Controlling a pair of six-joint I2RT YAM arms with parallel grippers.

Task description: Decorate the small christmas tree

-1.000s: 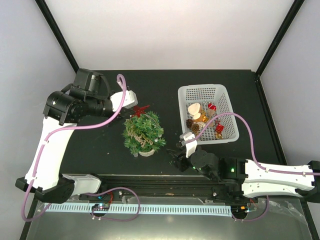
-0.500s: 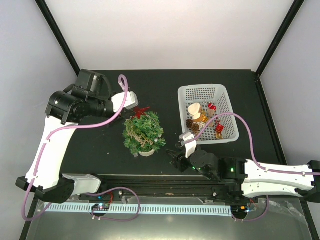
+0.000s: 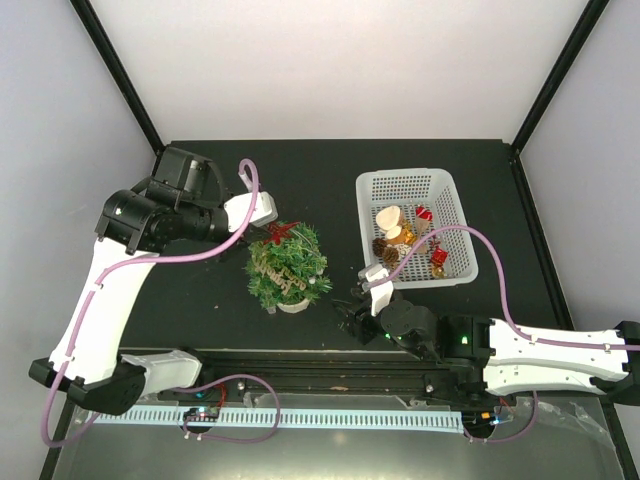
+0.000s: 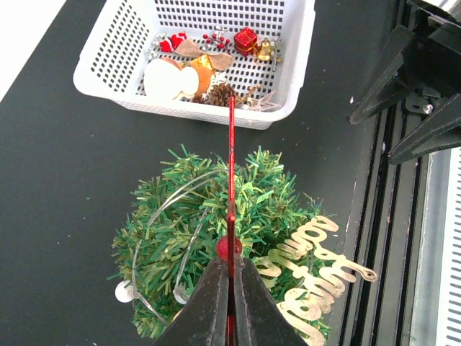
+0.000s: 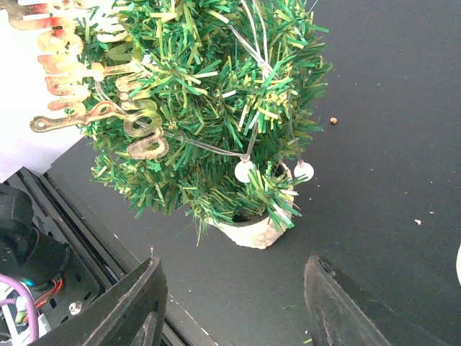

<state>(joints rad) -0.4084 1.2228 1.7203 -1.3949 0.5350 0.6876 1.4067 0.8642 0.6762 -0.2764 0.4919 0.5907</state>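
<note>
The small christmas tree (image 3: 288,265) stands on the dark tabletop (image 3: 200,300), left of the white basket (image 3: 410,185). The left tool (image 4: 230,268) is clamped on a thin red ornament (image 4: 231,180) at the treetop, while the right tool (image 5: 234,272) gapes empty near the tree's base.

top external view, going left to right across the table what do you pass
left arm → small christmas tree → right pincer → white basket

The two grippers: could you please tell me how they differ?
The left gripper is shut on a red ornament; the right gripper is open and empty. The left is above the small christmas tree; the right is low beside its base. Both face it.
</note>
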